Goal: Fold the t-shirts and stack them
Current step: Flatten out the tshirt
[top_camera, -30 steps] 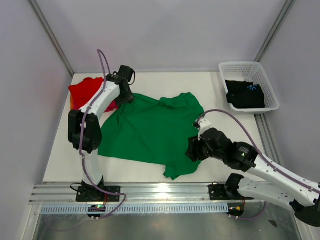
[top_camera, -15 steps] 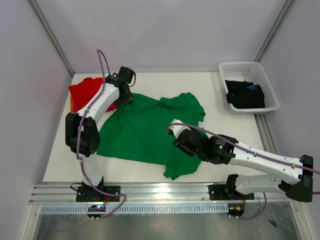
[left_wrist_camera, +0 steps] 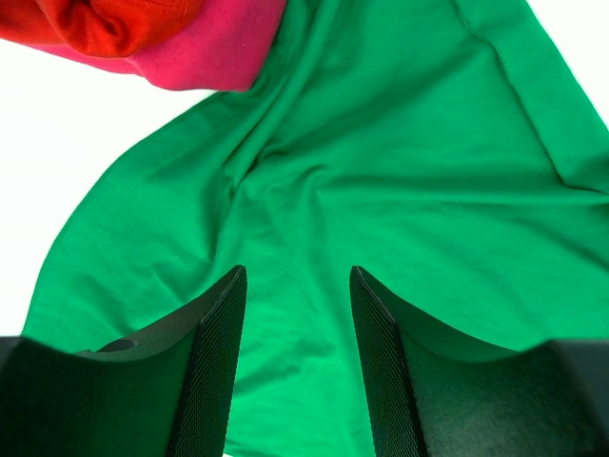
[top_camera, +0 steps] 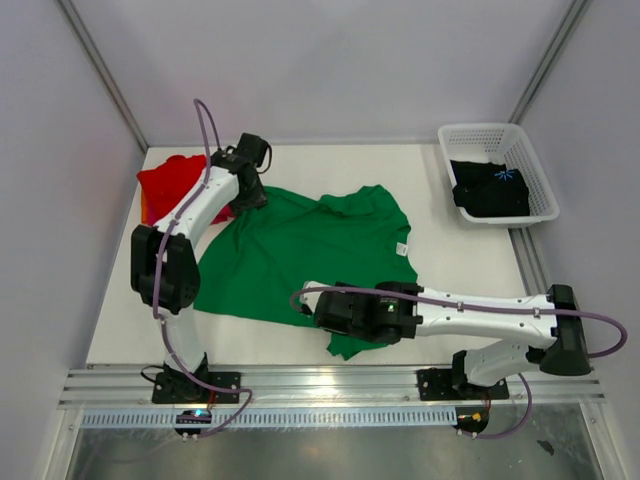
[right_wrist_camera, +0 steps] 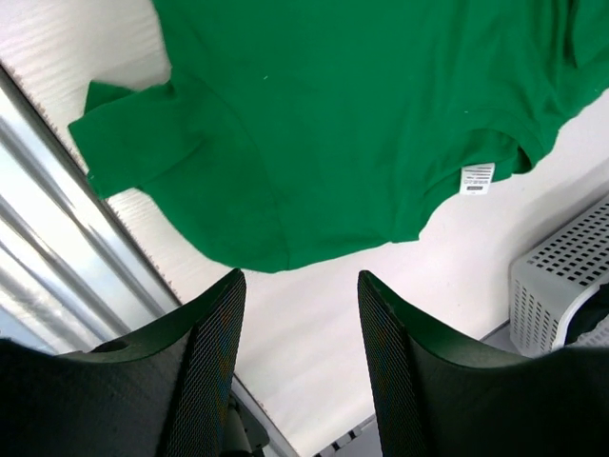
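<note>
Left gripper (left_wrist_camera: 296,278): jaws spread and empty, hanging over the upper-left part of the green t-shirt (top_camera: 300,255). Right gripper (right_wrist_camera: 300,281): also spread and empty, above that shirt's lower edge, bottom centre of the overhead frame. The green t-shirt lies open and rumpled in mid-frame, not folded. At upper left the red t-shirt (top_camera: 170,180) sits on the magenta t-shirt (left_wrist_camera: 219,48), apparently folded, though partly hidden. The black t-shirt (top_camera: 490,190) waits in the basket (top_camera: 480,133), upper right. Roughly halfway, I judge.

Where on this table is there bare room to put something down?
The widest bare stretch of the white table lies between the spread bright green cloth t-shirt and the white plastic lattice basket. A strip along its far edge is free. The far left corner, with the red cloth t-shirt and the left arm, is crowded.
</note>
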Robot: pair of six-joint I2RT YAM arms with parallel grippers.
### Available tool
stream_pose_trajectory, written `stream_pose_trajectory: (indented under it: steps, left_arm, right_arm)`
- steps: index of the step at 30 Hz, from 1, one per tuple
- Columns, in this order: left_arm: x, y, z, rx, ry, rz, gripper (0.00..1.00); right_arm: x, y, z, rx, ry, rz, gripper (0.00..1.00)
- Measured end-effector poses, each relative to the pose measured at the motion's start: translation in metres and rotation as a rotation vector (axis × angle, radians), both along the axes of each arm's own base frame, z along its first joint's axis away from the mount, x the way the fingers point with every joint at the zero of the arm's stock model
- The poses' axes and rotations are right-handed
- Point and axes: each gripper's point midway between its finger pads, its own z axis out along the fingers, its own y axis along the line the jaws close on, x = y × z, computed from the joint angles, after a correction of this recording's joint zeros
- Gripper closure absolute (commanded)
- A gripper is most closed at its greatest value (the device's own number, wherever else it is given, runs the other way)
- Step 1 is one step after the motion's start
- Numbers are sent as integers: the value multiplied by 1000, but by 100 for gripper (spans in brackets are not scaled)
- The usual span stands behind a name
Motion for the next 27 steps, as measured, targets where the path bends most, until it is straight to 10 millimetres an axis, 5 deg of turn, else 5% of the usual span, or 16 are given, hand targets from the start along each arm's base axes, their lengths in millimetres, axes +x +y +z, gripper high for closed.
stream_pose_trajectory:
  steps: [15,27]
  left_arm:
    - [0,1,0,7,-1,3,49]
    - [0,1,0,7,-1,3,49]
  right_arm:
    - [-40,1,-59,-289,248,146,45]
    - [-44,33,-75,-153,251,119,45]
